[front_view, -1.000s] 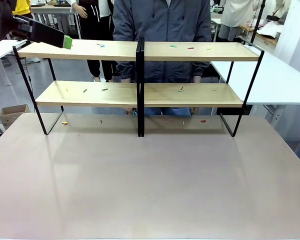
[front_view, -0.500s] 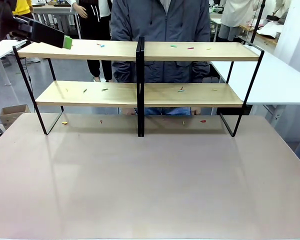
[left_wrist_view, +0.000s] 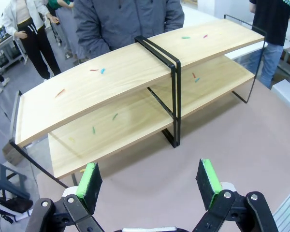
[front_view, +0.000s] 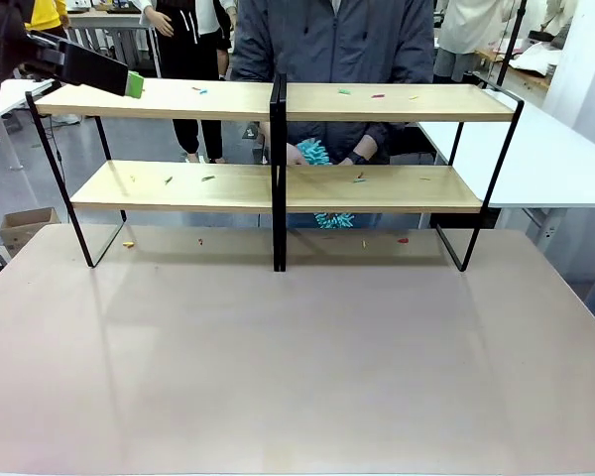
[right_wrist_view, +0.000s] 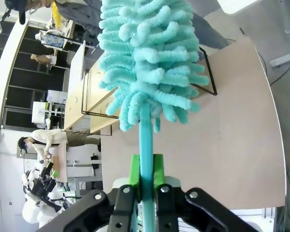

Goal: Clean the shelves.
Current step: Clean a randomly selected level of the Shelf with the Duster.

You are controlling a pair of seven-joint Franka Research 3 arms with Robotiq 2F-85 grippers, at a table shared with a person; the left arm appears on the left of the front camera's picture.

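The shelves (front_view: 278, 184) are two black-framed racks with light-wood boards, standing side by side at the far half of the table; the left wrist view looks down on the shelves (left_wrist_view: 135, 77). Small coloured scraps (front_view: 360, 178) lie on the boards. My left gripper (front_view: 129, 81) hovers at the left end of the top board, and the left wrist view has this gripper (left_wrist_view: 150, 181) open and holding nothing. My right gripper (right_wrist_view: 146, 181) is shut on the handle of a fluffy teal duster (right_wrist_view: 150, 63). Behind the racks a person holds another teal duster (front_view: 313, 153) in both hands.
More scraps (front_view: 404, 240) lie on the pinkish table (front_view: 297, 367) under the racks. A white table (front_view: 560, 149) stands to the right, and a cardboard box (front_view: 25, 226) sits on the floor at the left. Other people stand farther back.
The person has raised both hands and brought a teal duster up behind the middle of the racks. My left gripper has not moved.
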